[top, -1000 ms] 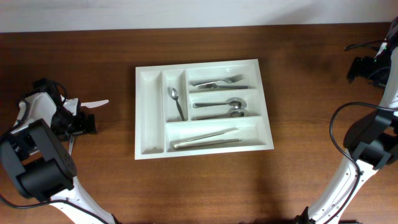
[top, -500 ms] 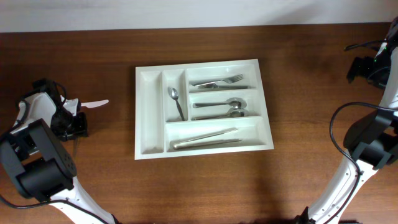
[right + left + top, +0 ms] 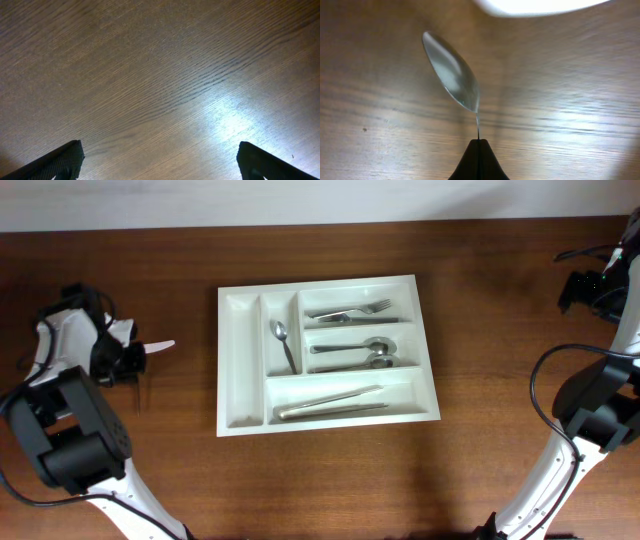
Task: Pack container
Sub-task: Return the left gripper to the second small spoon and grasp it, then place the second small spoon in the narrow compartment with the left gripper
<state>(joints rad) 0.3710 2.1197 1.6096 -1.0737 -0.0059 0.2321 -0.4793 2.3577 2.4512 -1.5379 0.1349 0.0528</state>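
Container [image 3: 240, 365] sits mid-table, nearer the far edge, cutlery [image 3: 350, 350] in four compartments; left gripper [image 3: 479, 145], by the left edge, pinched tight on a spoon [image 3: 451, 71] (held by the handle near the bowl); right gripper [image 3: 158, 161] spread wide over wood near the far right corner.

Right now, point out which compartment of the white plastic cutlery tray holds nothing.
The leftmost narrow upright compartment of the large white rectangular plastic tray: it is bare, while the other four each hold metal cutlery.
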